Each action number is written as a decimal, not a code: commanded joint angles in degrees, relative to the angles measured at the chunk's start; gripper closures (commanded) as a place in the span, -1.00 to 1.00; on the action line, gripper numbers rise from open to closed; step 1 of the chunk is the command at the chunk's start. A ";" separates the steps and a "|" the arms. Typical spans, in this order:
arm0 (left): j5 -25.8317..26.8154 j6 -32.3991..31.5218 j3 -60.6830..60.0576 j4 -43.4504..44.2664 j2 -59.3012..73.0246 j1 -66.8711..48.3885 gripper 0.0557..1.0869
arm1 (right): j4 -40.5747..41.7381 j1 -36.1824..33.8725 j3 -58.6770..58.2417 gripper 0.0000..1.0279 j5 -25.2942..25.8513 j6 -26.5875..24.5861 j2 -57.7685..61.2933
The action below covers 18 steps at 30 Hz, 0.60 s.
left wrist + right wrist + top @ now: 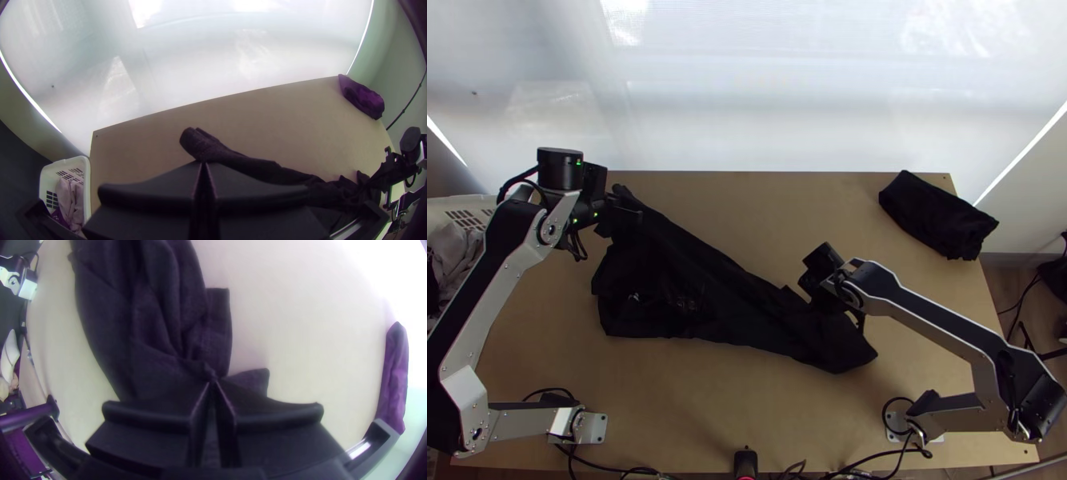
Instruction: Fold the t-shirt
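Note:
The black t-shirt (691,288) lies bunched and creased in a long slanting strip across the table, wider at the left. At its upper left end is my left gripper (625,211); in the left wrist view this gripper (203,165) is shut on the cloth, and a short end of the shirt (200,144) pokes out past the tips. Toward the shirt's right end, my right gripper (821,294) is low over the fabric. Folds run together at the tips of this gripper (214,384) in the right wrist view, where it is shut on the shirt (133,324).
A folded dark cloth bundle (939,216) rests at the table's far right corner. Beyond the left edge stands a white basket (87,178) holding clothes. Cables and a small black device (745,462) are at the near edge. Bare tabletop (787,216) shows behind the shirt.

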 commanded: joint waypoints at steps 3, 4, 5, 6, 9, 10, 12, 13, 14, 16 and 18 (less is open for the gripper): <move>-0.19 0.95 -0.51 0.03 -2.17 0.81 0.92 | 0.43 -4.41 5.09 0.95 0.14 -1.19 -6.94; -0.19 1.04 -0.42 0.03 -2.61 1.24 0.92 | -0.54 -5.56 7.02 0.95 0.23 -1.19 -7.55; -0.28 1.04 -0.33 0.03 -3.14 1.77 0.92 | -1.24 -7.05 9.05 0.95 0.40 -1.37 -8.25; -0.63 1.22 -0.07 0.03 -3.58 2.21 0.92 | -1.85 -8.81 11.15 0.95 0.40 -1.81 -8.96; -0.98 1.66 1.43 0.29 -4.98 4.15 0.92 | -3.44 -13.99 18.01 0.95 0.58 -3.21 -9.48; -1.24 1.83 2.13 0.73 -5.33 4.85 0.92 | -3.79 -15.58 20.38 0.95 0.58 -3.74 -9.40; -1.86 2.36 4.24 1.26 -5.69 5.82 0.92 | -3.79 -18.83 24.87 0.95 0.58 -4.71 -9.13; -2.12 2.53 5.56 1.43 -5.69 6.34 0.92 | -3.79 -19.88 26.97 0.95 0.58 -5.15 -8.87; -2.30 2.53 6.88 1.61 -5.60 6.87 0.92 | -3.79 -21.03 29.00 0.95 0.67 -5.67 -8.61; -2.65 2.71 9.60 2.13 -5.60 7.84 0.92 | -3.26 -22.78 32.78 0.95 0.84 -6.38 -8.34; -3.62 2.97 11.97 3.36 -5.69 8.36 0.92 | -2.56 -23.49 36.12 0.95 2.16 -7.17 -8.34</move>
